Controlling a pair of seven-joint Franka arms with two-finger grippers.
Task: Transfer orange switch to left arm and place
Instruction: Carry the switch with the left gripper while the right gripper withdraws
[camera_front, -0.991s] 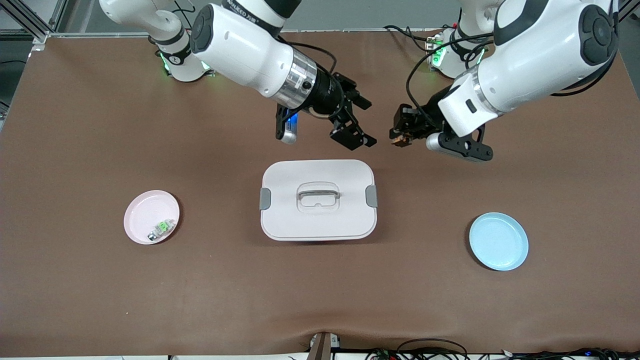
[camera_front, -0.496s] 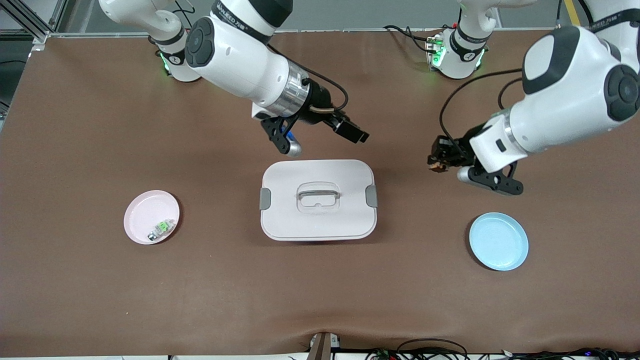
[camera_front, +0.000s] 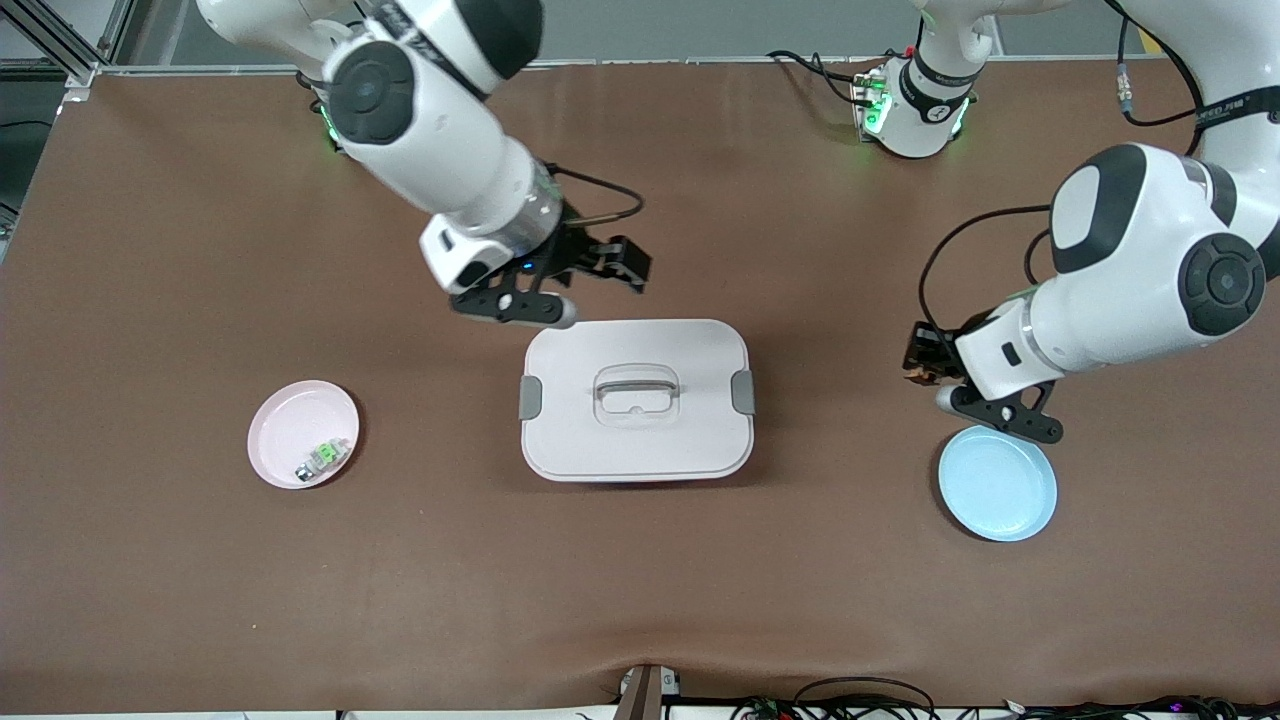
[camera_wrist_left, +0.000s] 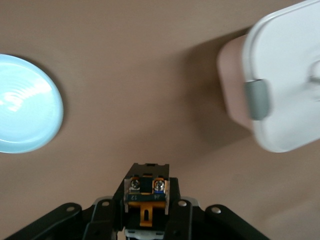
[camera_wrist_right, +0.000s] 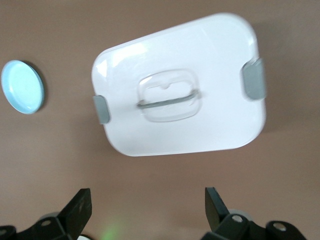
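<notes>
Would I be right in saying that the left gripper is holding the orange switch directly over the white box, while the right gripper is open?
Not quite. The left gripper does hold the orange switch, but over bare table between the box and the blue plate, not over the box; the left wrist view shows this. The right gripper is indeed open.

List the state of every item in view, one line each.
Orange switch: held by the left gripper, above the table.
Right gripper: open, empty.
Box: lid on.
Blue plate: empty.
Pink plate: holds a green-and-clear part.
</notes>
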